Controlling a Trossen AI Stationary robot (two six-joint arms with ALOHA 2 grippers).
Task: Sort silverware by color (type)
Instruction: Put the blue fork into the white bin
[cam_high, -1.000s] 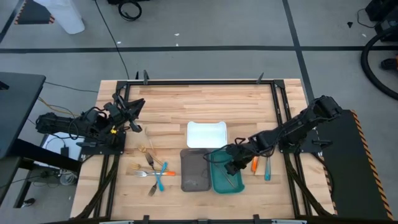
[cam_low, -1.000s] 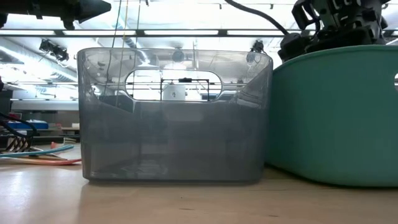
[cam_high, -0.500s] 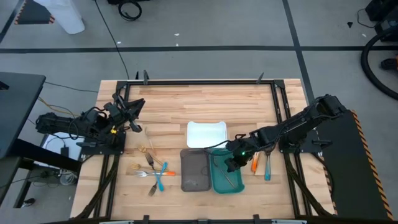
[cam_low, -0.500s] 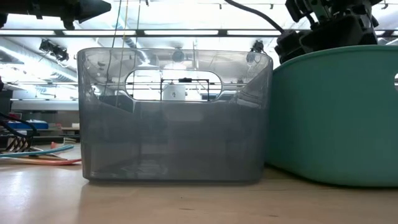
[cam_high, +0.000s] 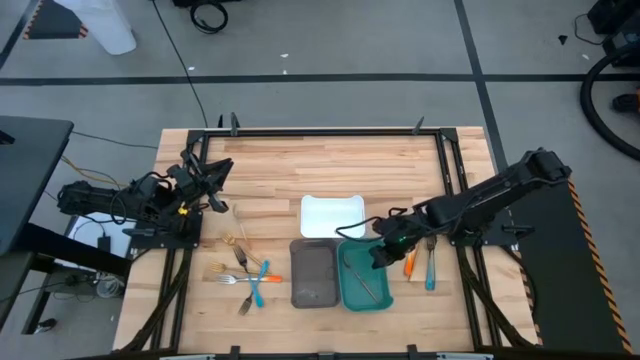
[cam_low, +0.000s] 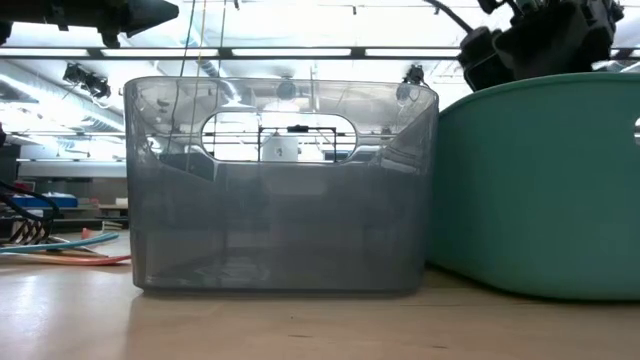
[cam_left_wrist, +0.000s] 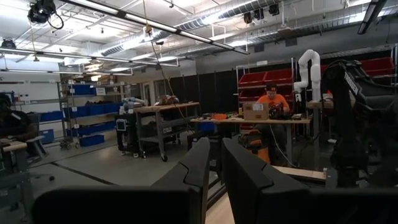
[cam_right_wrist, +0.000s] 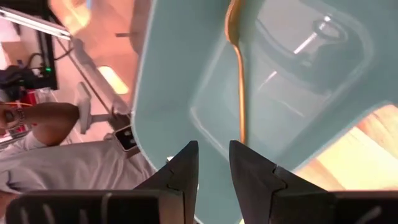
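A gold-bronze utensil (cam_high: 364, 283) lies flat on the floor of the teal tray (cam_high: 345, 292); the right wrist view shows its thin handle (cam_right_wrist: 240, 93) there. My right gripper (cam_high: 384, 254) hangs over the teal tray's right rim, slightly open and holding nothing. An orange-handled piece (cam_high: 408, 263) and a blue-handled piece (cam_high: 430, 270) lie on the table just right of that tray. A cluster of orange, blue and gold silverware (cam_high: 247, 272) lies left of the grey tray (cam_high: 313, 272). My left gripper (cam_high: 218, 178) waits slightly open at the table's left edge.
A white tray (cam_high: 332, 215) sits behind the grey and teal trays. In the low view the grey tray (cam_low: 280, 190) and teal tray (cam_low: 540, 190) stand side by side. A person's arm (cam_right_wrist: 37, 118) shows beyond the table. Bare wood lies across the far half.
My right gripper has drawn back from inside the teal tray toward the table's right edge and risen a little. The gold-bronze utensil stays lying in the teal tray.
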